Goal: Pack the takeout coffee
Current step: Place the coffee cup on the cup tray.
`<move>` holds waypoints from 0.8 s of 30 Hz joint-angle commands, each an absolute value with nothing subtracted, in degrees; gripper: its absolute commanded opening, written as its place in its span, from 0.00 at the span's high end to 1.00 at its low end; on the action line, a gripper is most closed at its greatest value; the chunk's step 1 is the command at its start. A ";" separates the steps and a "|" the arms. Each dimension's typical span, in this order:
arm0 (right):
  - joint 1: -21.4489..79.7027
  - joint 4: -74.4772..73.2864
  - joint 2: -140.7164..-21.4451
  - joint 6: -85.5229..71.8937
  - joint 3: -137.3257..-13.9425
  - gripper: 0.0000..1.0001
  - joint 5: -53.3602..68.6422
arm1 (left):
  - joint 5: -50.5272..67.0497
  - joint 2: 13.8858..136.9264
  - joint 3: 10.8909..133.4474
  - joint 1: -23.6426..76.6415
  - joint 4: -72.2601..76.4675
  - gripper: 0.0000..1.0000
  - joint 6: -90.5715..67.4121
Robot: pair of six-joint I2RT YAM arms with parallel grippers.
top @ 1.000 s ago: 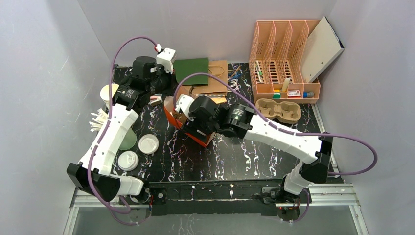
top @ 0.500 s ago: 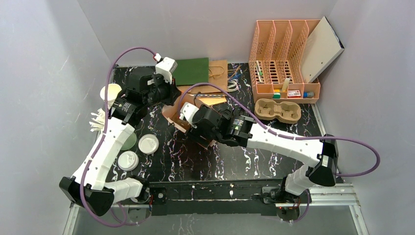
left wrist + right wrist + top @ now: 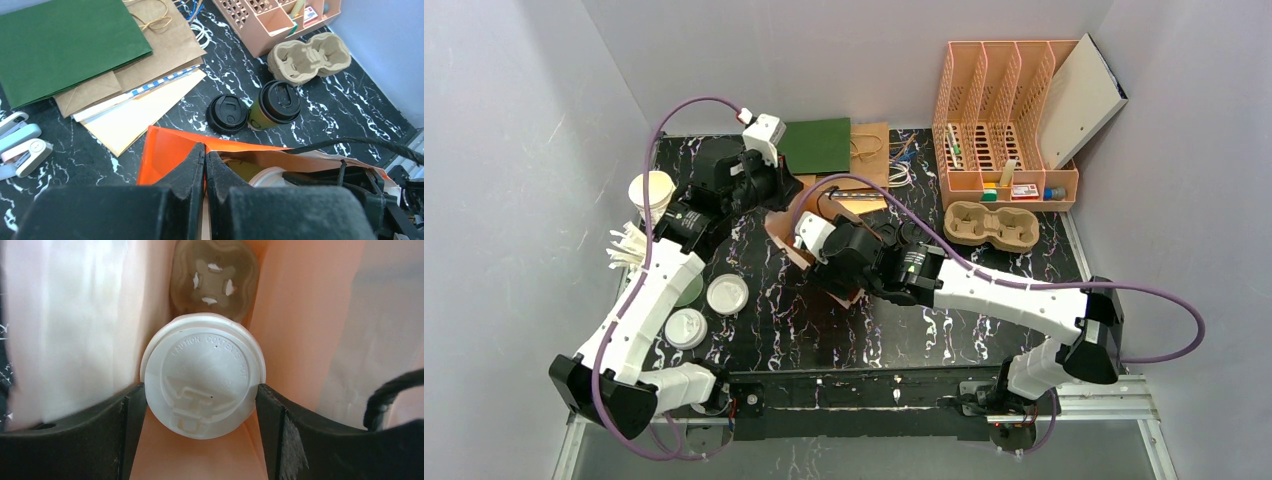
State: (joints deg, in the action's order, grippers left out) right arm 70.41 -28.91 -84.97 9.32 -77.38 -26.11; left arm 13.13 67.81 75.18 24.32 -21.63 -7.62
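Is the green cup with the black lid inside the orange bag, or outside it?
Outside. The green cup stands upright on the table, beyond the orange bag.

Paper and plastic.
Matt orange paper bag (image 3: pixel 165 155); green paper cup (image 3: pixel 258 115), smooth black plastic lid (image 3: pixel 280 101); smooth white plastic lid (image 3: pixel 202 374).

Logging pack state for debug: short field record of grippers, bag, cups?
left gripper: shut on rim of orange paper bag
right gripper: inside bag, shut on white-lidded cup
bag bottom: brown moulded cup carrier
dark green paper cup with black plastic lid: standing on black marbled table, outside bag
loose black plastic lid: on table beside that cup
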 commanded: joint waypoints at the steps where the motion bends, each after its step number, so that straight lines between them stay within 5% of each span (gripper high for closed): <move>1: 70.12 -27.73 -82.37 6.43 -80.57 0.45 -28.45 | 14.67 67.20 72.98 25.81 -16.24 1.00 -11.75; 8: 70.17 -34.80 -82.54 -0.74 -81.98 0.44 -32.50 | 10.47 63.94 71.58 27.25 -15.96 1.00 -18.69; 24: 69.99 -26.15 -77.16 3.95 -71.70 0.47 -34.70 | -4.41 59.88 69.90 33.84 -13.64 1.00 -16.53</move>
State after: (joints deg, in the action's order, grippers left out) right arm 70.24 -31.33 -79.31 1.67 -72.93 -33.71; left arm 0.23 61.54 69.43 32.95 -16.73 -18.41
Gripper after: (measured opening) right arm 0.828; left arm 0.008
